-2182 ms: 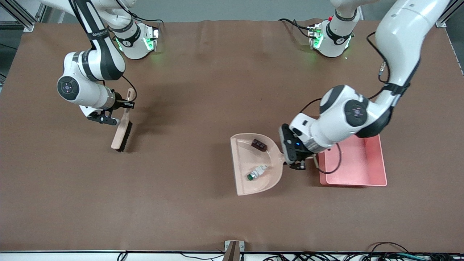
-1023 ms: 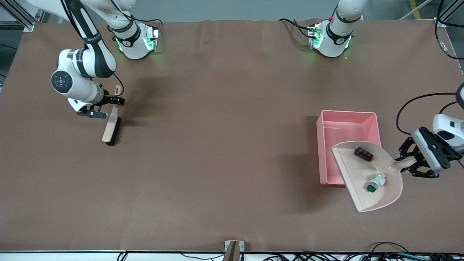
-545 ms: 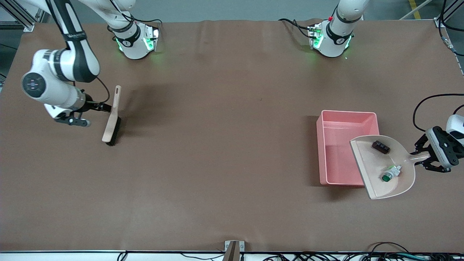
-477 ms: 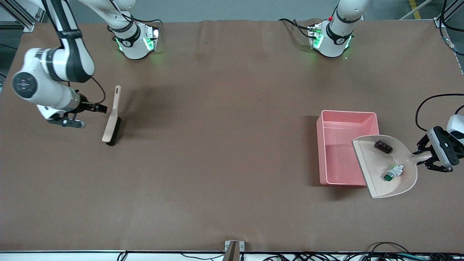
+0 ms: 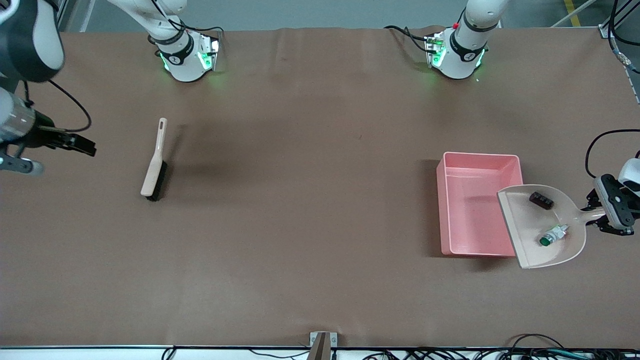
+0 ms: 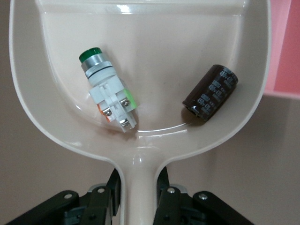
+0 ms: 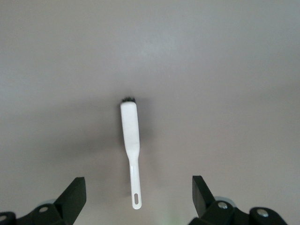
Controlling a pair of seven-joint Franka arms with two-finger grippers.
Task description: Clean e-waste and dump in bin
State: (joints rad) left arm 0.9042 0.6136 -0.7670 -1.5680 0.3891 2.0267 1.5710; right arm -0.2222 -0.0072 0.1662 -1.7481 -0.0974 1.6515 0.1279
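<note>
The beige dustpan (image 5: 535, 220) hangs level, its open lip over the wall of the pink bin (image 5: 470, 200) at the left arm's end of the table. My left gripper (image 5: 597, 216) is shut on its handle (image 6: 139, 187). The e-waste lies in the pan: a dark block (image 5: 541, 200) (image 6: 211, 92) and a white-silver piece with a green tip (image 5: 553, 235) (image 6: 110, 93). A corner of the bin (image 6: 286, 47) shows beside the pan (image 6: 154, 51) in the left wrist view. My right gripper (image 5: 65, 157) (image 7: 137, 190) is open and empty, up above the right arm's end of the table.
A beige hand brush (image 5: 154, 167) (image 7: 131, 140) with dark bristles lies alone on the brown table near the right arm's end. Both arm bases stand along the table's farthest edge. Cables run along the nearest edge.
My right gripper let go of the brush, opened wide and drew away toward the table's end. My left gripper carried the dustpan farther toward the left arm's end, off most of the bin.
</note>
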